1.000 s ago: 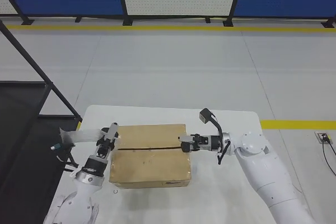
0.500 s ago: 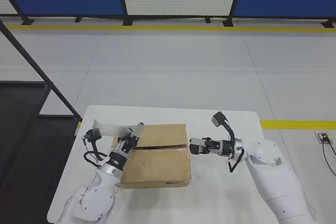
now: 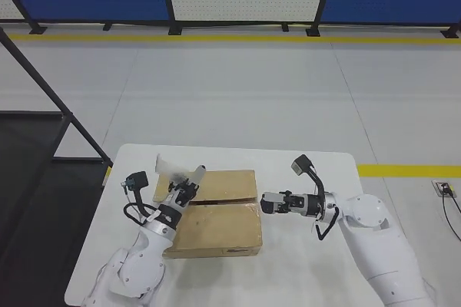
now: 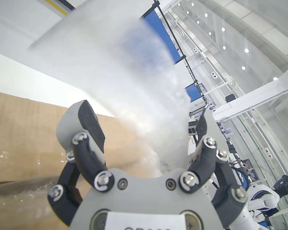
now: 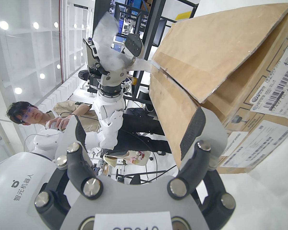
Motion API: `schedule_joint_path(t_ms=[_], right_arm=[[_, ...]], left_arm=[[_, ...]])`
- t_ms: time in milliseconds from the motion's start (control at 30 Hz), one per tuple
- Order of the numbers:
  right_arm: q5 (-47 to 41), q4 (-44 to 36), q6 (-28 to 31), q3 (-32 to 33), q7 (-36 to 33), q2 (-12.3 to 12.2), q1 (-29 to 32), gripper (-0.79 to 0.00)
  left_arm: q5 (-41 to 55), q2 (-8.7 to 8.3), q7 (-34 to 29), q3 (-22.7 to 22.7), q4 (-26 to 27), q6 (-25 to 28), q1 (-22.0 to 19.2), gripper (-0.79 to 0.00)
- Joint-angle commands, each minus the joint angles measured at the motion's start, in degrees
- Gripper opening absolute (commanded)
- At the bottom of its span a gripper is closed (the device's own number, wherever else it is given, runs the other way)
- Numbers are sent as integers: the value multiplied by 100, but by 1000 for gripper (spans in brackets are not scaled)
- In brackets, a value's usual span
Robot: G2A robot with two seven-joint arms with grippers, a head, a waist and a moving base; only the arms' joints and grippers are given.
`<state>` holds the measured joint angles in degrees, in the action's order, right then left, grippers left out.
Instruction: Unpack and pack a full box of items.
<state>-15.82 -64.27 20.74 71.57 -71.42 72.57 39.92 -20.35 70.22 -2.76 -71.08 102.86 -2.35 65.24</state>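
Now, the table (image 3: 307, 253) carries the box (image 3: 215, 219) mid-way, nearer its left edge, flaps down. Tape (image 3: 173, 166) rises from the seam (flimsy, sticky, likely to cling) between the left gripper's (image 3: 194, 179) wide-spread jaws. Right gripper (image 3: 263, 203) hangs wide open, empty, beside the box's right end. The cardboard looks stiff, so grab a flap edge.
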Motion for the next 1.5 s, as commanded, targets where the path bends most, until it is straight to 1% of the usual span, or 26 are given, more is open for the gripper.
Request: schedule_joint_path(t_ms=[0,233,500,700,933,1167,1467], right_arm=[[-31,57,9,-35,-13,-3,-45,0],[-99,168,49,-113,-3,-21,-109,0],[-167,169,120,-91,31,-70,-61,0],[-239,162,183,-2,42,-127,37,0],[-323,60,295,174,71,-215,283,0],[-411,-165,406,425,120,-322,648,0],[-515,-228,447,561,96,-412,830,0]], left_arm=[[-72,14,8,45,19,-8,-2,0],[-420,43,7,157,184,-18,35,0],[-867,68,-56,274,552,-103,153,0],[-1119,111,-268,444,612,-290,0,0],[-1430,213,-491,857,338,-598,-414,0],[-1514,355,-477,1283,5,-801,-780,0],[-1625,502,-457,1551,-383,-978,-1077,0]])
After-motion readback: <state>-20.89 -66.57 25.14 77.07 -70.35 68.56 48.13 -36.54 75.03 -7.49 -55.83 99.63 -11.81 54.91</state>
